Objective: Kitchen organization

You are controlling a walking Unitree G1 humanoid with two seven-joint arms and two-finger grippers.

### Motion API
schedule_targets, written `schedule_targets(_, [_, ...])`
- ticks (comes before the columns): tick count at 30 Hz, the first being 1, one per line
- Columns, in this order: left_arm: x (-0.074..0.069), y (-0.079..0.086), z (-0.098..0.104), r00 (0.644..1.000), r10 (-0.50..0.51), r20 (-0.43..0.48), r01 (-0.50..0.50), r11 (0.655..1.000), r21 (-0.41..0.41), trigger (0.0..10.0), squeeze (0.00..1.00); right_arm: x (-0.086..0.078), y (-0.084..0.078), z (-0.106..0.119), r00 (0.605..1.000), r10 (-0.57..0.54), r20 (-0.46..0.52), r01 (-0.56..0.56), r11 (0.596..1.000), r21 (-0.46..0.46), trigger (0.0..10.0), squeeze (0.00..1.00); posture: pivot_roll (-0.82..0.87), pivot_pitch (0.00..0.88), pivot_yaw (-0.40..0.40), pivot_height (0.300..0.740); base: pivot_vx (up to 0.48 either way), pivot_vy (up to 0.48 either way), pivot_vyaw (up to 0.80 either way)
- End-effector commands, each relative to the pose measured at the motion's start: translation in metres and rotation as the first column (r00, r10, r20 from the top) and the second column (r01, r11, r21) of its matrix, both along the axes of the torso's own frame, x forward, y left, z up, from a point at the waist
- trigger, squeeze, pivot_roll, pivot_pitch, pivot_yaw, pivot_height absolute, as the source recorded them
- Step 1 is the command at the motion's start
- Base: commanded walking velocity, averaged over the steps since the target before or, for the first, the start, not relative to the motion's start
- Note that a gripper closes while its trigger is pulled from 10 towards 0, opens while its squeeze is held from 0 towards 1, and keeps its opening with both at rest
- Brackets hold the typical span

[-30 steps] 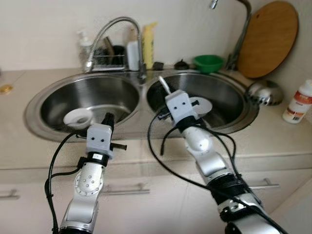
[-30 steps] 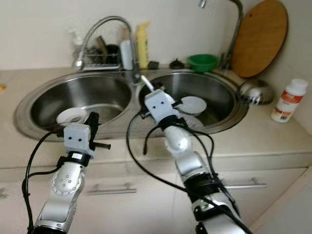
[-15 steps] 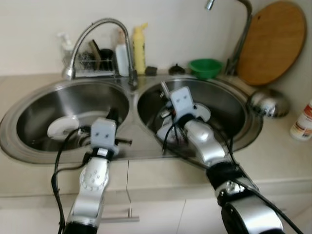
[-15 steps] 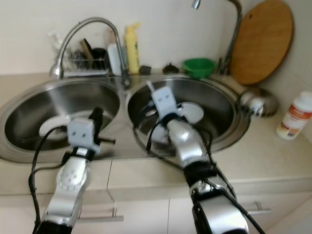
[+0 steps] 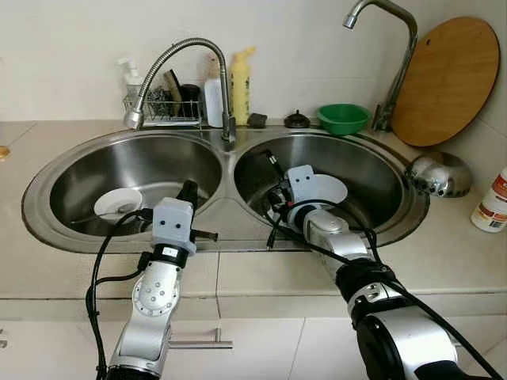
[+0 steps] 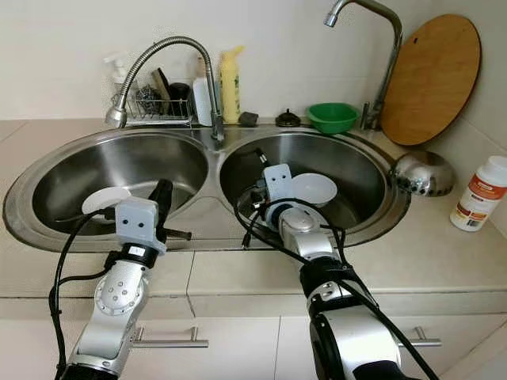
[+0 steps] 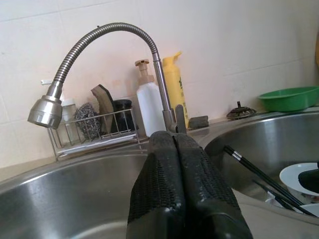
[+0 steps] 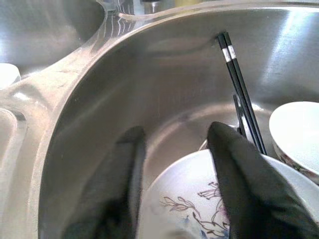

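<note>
Beige kitchen counter [image 5: 238, 273] runs across the lower half of the frame, with a cabinet handle [image 5: 198, 343] seen at the bottom edge. Nearest the camera, the left gripper [image 7: 174, 144] is held just above the steel divider between two round basins, left of centre, its two black fingers pressed together and holding nothing. Right of centre, the right gripper [image 8: 172, 144] is lowered into the right basin [image 5: 380, 170], its fingers spread apart on either side of the rim of a white patterned plate [image 8: 199, 209]; no grip is seen yet. Just beside the plate, a pair of black chopsticks [image 8: 239, 99] leans against the basin wall, and a white bowl [image 5: 333, 188] sits next to it. In the left basin [image 5: 166, 162], at centre left, a small white dish [image 5: 119, 203] lies on the bottom.

Farther back, along the upper part of the frame, a wire rack [image 5: 162, 107] with scrubbers, a white bottle [image 5: 214, 101], a yellow bottle [image 5: 241, 85] and a green bowl [image 5: 343, 118] are lined up against the wall. A round wooden board [image 5: 444, 79] is propped at upper right, a steel strainer [image 5: 434, 172] lies on the counter below it, and a white container [image 5: 493, 202] is cut off by the right edge.

The tidying is judged to be at an early stage: dishes remain in both basins and chopsticks in the right one, nothing has been lifted out, and the plate appears to be the item about to be taken.
</note>
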State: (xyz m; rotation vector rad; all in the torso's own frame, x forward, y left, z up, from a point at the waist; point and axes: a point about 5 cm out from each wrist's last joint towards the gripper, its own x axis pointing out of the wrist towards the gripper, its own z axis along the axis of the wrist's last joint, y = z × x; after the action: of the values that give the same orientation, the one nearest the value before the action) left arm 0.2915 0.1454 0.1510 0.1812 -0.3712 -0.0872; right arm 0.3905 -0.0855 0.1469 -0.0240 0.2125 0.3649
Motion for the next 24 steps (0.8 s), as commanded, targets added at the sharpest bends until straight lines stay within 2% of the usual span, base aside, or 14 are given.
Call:
schedule_targets(1, [0.000, 0.000, -0.002, 1.000, 0.000, -0.013, 0.000, 1.000, 0.006, 10.0, 0.00, 0.004, 0.002, 0.015, 0.999, -0.001, 0.048, -0.002, 0.999, 0.052, 10.0, 1.00, -0.02, 0.000, 0.017, 0.740, 0.000, 0.000, 0.00])
schedule_targets(4, [0.000, -0.001, -0.002, 1.000, -0.001, -0.013, 0.001, 1.000, 0.003, 10.0, 0.00, 0.005, 0.000, 0.020, 0.997, -0.012, 0.082, 0.007, 0.998, 0.067, 10.0, 1.00, -0.03, 0.000, 0.018, 0.740, 0.000, 0.000, 0.00])
schedule_targets(6, [0.000, -0.001, -0.002, 1.000, -0.005, -0.016, 0.005, 1.000, -0.004, 10.0, 0.00, 0.005, -0.003, 0.034, 0.987, -0.036, 0.159, 0.017, 0.993, 0.119, 10.0, 1.00, -0.03, 0.000, 0.017, 0.740, 0.000, 0.000, 0.00])
schedule_targets(9, [-0.001, -0.001, -0.002, 1.000, -0.009, -0.015, 0.009, 1.000, -0.008, 10.0, 0.00, 0.005, -0.007, 0.054, 0.953, -0.096, 0.287, 0.057, 0.988, 0.141, 10.0, 1.00, -0.03, 0.000, 0.015, 0.740, 0.000, 0.000, 0.00])
schedule_targets(10, [-0.001, -0.001, -0.002, 1.000, -0.009, -0.015, 0.009, 1.000, -0.008, 10.0, 0.00, 0.005, -0.007, 0.054, 0.953, -0.096, 0.287, 0.057, 0.988, 0.141, 10.0, 1.00, -0.03, 0.000, 0.015, 0.740, 0.000, 0.000, 0.00])
schedule_targets(11, [-0.002, -0.001, -0.002, 1.000, -0.013, -0.013, 0.013, 1.000, -0.016, 10.0, 0.00, 0.002, -0.008, 0.062, 0.932, -0.115, 0.344, 0.056, 0.983, 0.176, 10.0, 0.69, -0.03, 0.000, 0.015, 0.740, 0.000, 0.000, 0.00])
schedule_targets(12, [-0.002, -0.002, -0.002, 1.000, -0.016, -0.011, 0.016, 1.000, -0.017, 10.0, 0.00, 0.000, -0.009, 0.067, 0.917, -0.133, 0.375, 0.059, 0.977, 0.203, 10.0, 0.00, -0.03, 0.000, 0.015, 0.740, 0.000, 0.000, 0.00])
schedule_targets(14, [-0.003, -0.004, -0.003, 1.000, -0.026, -0.013, 0.026, 0.999, -0.022, 10.0, 0.00, -0.005, -0.010, 0.071, 0.894, -0.156, 0.420, 0.058, 0.970, 0.236, 10.0, 0.00, -0.03, 0.000, 0.015, 0.740, 0.000, 0.000, 0.00])
schedule_targets(18, [-0.003, -0.005, -0.002, 0.999, -0.033, -0.015, 0.033, 0.999, -0.030, 10.0, 0.00, -0.012, -0.009, 0.071, 0.878, -0.161, 0.451, 0.053, 0.969, 0.242, 10.0, 0.00, -0.03, 0.000, 0.017, 0.740, 0.000, 0.000, 0.00])
schedule_targets(24, [-0.002, -0.004, -0.002, 0.999, -0.041, -0.016, 0.041, 0.999, -0.028, 10.0, 0.00, -0.022, -0.011, 0.070, 0.858, -0.172, 0.484, 0.049, 0.966, 0.255, 10.0, 0.00, -0.03, 0.000, 0.019, 0.740, -0.286, 0.000, 0.00])
